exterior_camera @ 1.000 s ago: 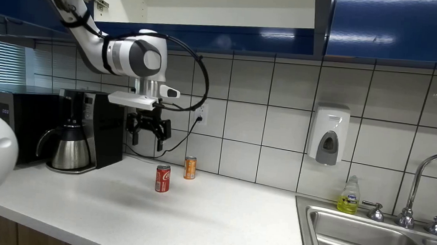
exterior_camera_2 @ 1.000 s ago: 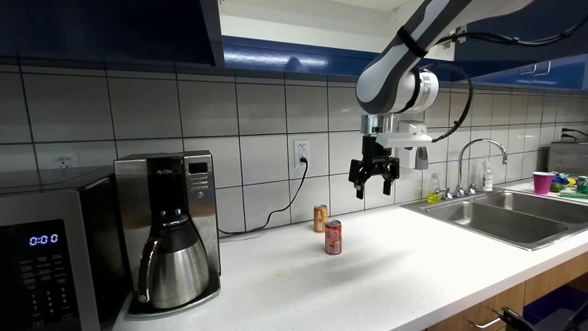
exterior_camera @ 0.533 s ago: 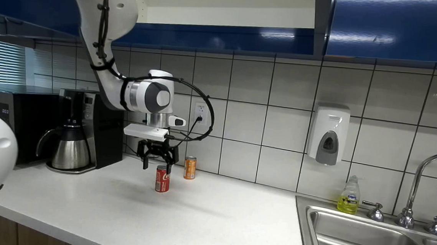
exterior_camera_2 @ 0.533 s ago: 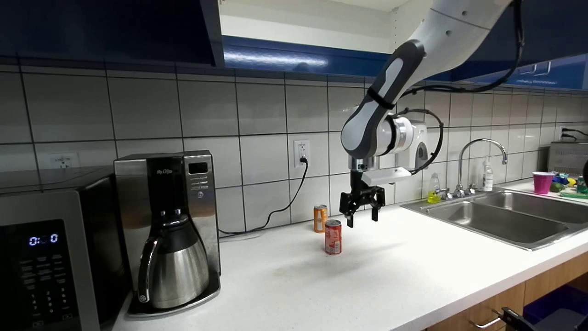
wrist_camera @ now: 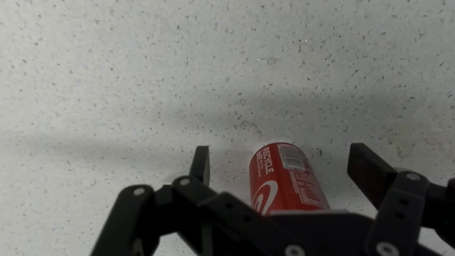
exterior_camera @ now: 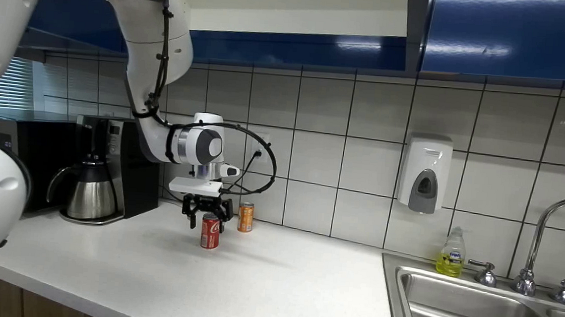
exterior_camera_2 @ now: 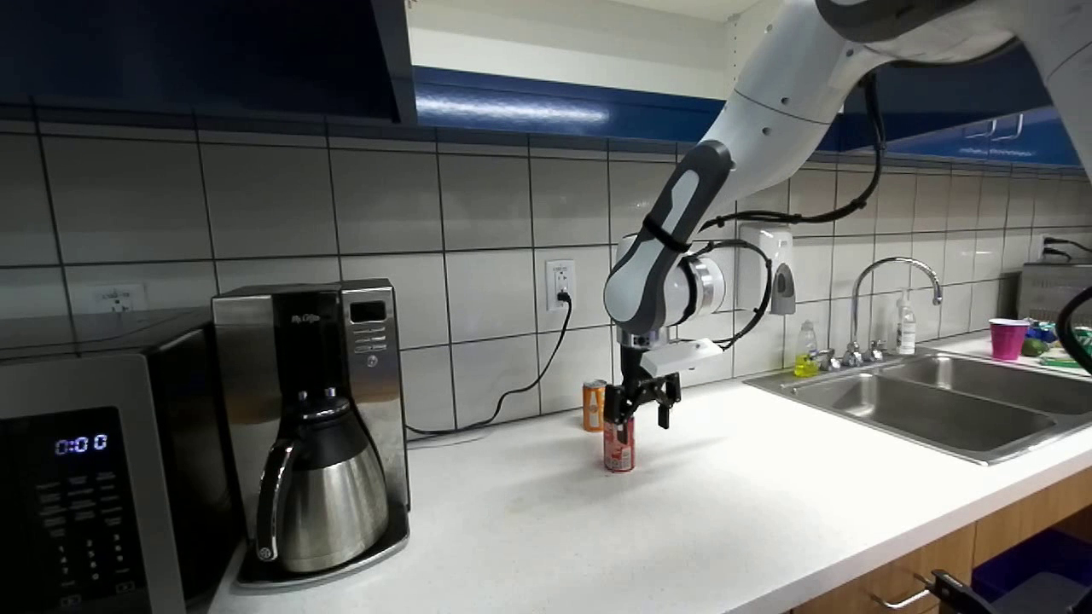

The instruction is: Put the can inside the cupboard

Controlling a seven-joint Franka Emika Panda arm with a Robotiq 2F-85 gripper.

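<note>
The red can (exterior_camera: 210,237) stands upright on the white counter. It also shows in an exterior view (exterior_camera_2: 619,458), and in the wrist view (wrist_camera: 284,181) between the two fingers. My gripper (exterior_camera: 207,226) is open over the can's upper part. In an exterior view the gripper (exterior_camera_2: 643,431) has one finger in front of the can and the other off to its right. In the wrist view, gaps show between the can and both fingers; the gripper hides the can's top. The cupboard (exterior_camera: 297,13) is open above, its pale interior and blue lower edge also visible in an exterior view (exterior_camera_2: 563,51).
An orange can (exterior_camera: 245,217) stands close behind the red can, near the tiled wall. A coffee maker (exterior_camera_2: 311,426) and a microwave (exterior_camera_2: 85,477) stand at one side. The sink (exterior_camera: 461,300) with faucet and yellow soap bottle (exterior_camera: 451,255) is at the other.
The arm has come down from well above the counter, and the open gripper has moved to the red can's upper part. The cans have not moved.
</note>
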